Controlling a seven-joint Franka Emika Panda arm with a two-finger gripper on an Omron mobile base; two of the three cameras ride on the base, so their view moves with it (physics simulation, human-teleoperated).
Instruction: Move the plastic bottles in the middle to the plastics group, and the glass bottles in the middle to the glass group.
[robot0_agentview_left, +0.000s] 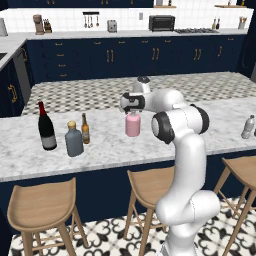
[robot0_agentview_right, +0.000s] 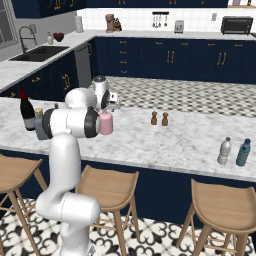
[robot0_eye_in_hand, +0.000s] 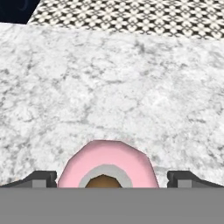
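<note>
The claw (robot0_eye_in_hand: 112, 177) hangs over the pink bottle (robot0_agentview_left: 133, 125) mid-desk (robot0_agentview_left: 110, 145), fingers apart at three and nine o'clock. Clamped only on the narrow neck, the bottle could slip or tip.

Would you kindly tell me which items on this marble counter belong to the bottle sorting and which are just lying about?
Job:
squat pink glass bottle, below the open pincer
slate-blue bottle with tan cap
dark wine bottle
slim amber bottle
clear silvery plastic bottle
teal bottle

Lying about:
two brown shakers
</note>
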